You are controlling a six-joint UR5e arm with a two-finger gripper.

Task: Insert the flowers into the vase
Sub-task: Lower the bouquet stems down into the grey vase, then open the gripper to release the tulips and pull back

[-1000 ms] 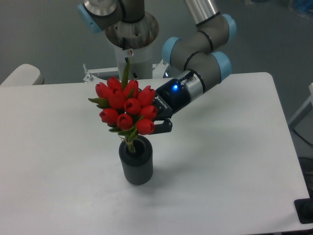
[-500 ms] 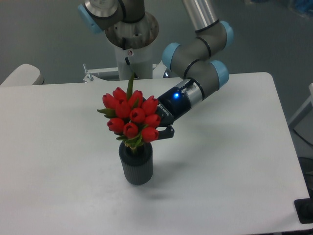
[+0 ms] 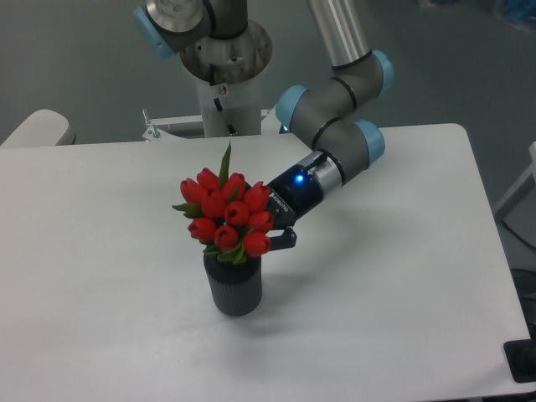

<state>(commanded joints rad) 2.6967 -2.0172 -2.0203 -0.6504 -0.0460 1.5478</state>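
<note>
Red closed-tulip bunch (image 3: pixel 226 214) seated in ribbed dark grey cylinder vase (image 3: pixel 234 286)
Black two-finger gripper (image 3: pixel 272 239) is seen clamped behind the bunch's lower heads

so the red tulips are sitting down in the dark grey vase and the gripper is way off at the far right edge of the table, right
Not quite. The gripper is not off at the table's right edge: the camera view shows it right beside the red tulips, at the bunch's right side just above the rim of the dark grey vase. The rest holds: the tulips sit down in the vase.
</note>
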